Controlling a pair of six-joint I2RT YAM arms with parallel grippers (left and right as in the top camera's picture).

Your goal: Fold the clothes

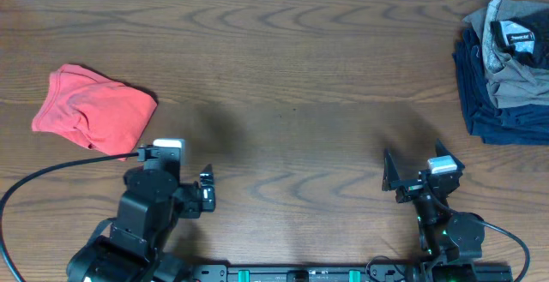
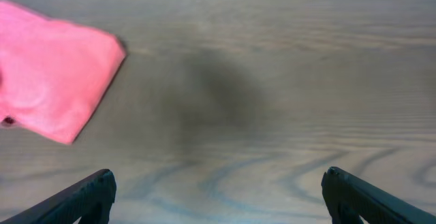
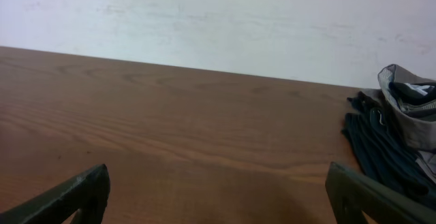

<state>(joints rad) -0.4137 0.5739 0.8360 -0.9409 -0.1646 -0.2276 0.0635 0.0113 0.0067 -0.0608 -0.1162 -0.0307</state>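
The coral-red T-shirt (image 1: 93, 111) lies in a compact bundle at the left of the wooden table; no lettering shows. It also shows in the left wrist view (image 2: 51, 81) at the upper left. My left gripper (image 1: 174, 169) is just right of and nearer than the shirt, apart from it. In its own view the left gripper (image 2: 216, 176) is wide open and empty over bare wood. My right gripper (image 1: 420, 169) is at the front right, and in its own view the right gripper (image 3: 218, 169) is wide open and empty.
A pile of grey and navy garments (image 1: 506, 68) sits at the table's far right edge, also in the right wrist view (image 3: 398, 135). A pale wall (image 3: 204, 20) runs behind the table's far edge. A black cable (image 1: 34, 179) trails from the left arm.
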